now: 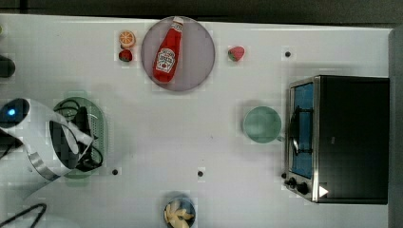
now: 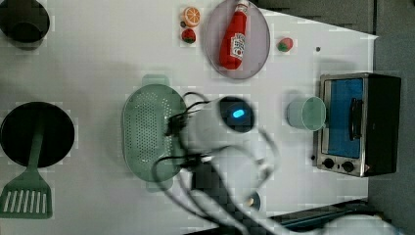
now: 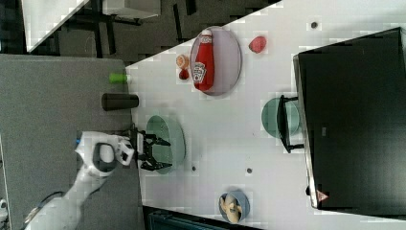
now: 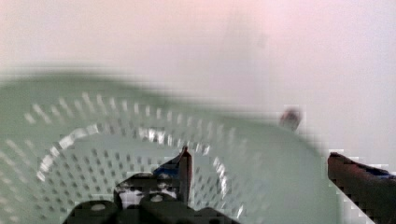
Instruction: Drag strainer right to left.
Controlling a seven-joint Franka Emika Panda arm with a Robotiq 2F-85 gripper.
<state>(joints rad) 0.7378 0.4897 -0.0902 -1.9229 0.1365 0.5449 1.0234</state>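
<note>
Strainer (image 2: 147,129) sits far from the toaster oven (image 2: 359,122), across the table with the green cup (image 2: 307,112) between them. I see my gripper (image 3: 160,152) over the strainer, fingers (image 4: 184,172) spread wide, holding nothing.

1 strainer (image 1: 98,124), 1 green cup (image 1: 262,124), 1 plate (image 1: 202,57), 1 ketchup bottle (image 1: 167,52), 1 toaster oven (image 1: 351,137), 2 strawberries (image 1: 236,53)
</note>
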